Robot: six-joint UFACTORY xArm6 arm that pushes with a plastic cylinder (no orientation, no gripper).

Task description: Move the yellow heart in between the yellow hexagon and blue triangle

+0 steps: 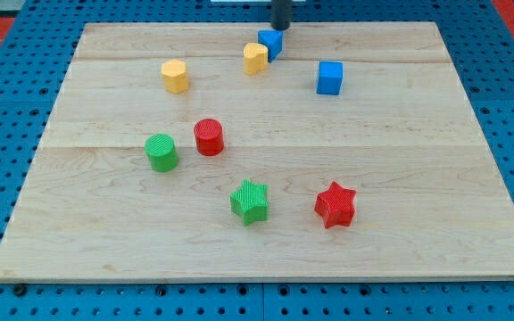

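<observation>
Since my tip (280, 28) holds nothing, it stands at the view's top, just above the blue triangle (270, 43); the yellow heart (255, 58) touches that triangle, leaving the yellow hexagon (175, 76) well apart leftward, so the heart looks only roughly between them

Your arm shows only as the straight dark rod, which enters at the view's top, a little right of centre, and stands close to upright. You see just its short lower stretch; everything above is cut off by the frame edge, so the arm's joints and pose cannot be read. Your tip (280, 28) sits at the far edge of the surface (400, 178), at the view's top. Whether the tip actually touches the surface cannot be told from this angle.
</observation>
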